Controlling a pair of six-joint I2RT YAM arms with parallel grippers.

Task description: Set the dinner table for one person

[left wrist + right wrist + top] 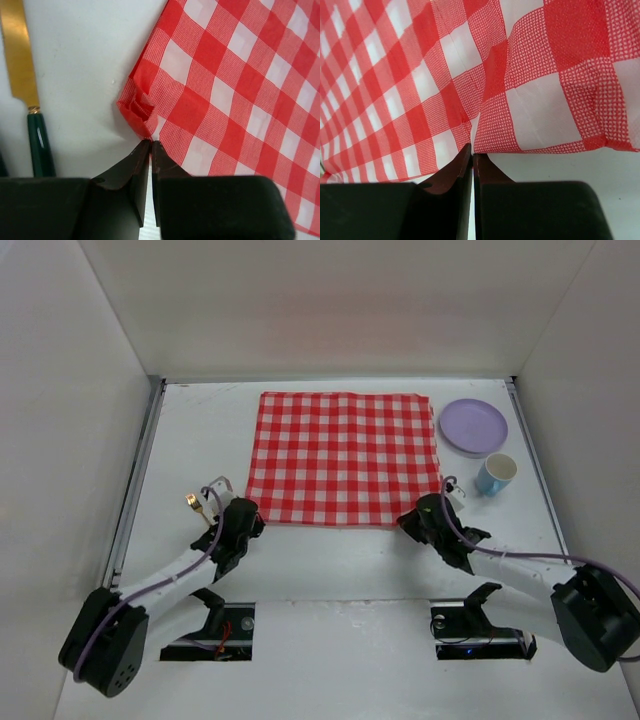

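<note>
**Clerk:** Firstly, the overhead view. Item one: dinner table (330, 570), white, rails down both sides, spanning the whole floor of the view and lying under both claws. Item two: checked cloth (343, 457), red and white, spread flat on the far middle of the table.

**Checker:** And the arms?

**Clerk:** Left gripper (247, 517) sits at the cloth's near-left corner; right gripper (415, 521) at its near-right corner. Both low to the tabletop. Beside the left arm, a gold-ended utensil (197, 507). Far right: a lilac plate (473, 427), and just nearer, a blue cup (495, 474), upright.

**Checker:** Left wrist view?

**Clerk:** Left gripper (150, 142): fingers drawn together to a hairline gap, the cloth's (235, 90) rumpled corner caught at the tips. Bare table (85, 65) lies to the left of the claw. There a knife (27, 95), gold blade, dark green handle, rests apart from the cloth.

**Checker:** Right wrist view?

**Clerk:** Right gripper (471, 148): fingers likewise pressed nearly closed, pinching the cloth (410, 75) edge, which lifts in a fold above the tips. White table (560, 170) shows beneath the raised hem, to the right of the claw.
</note>
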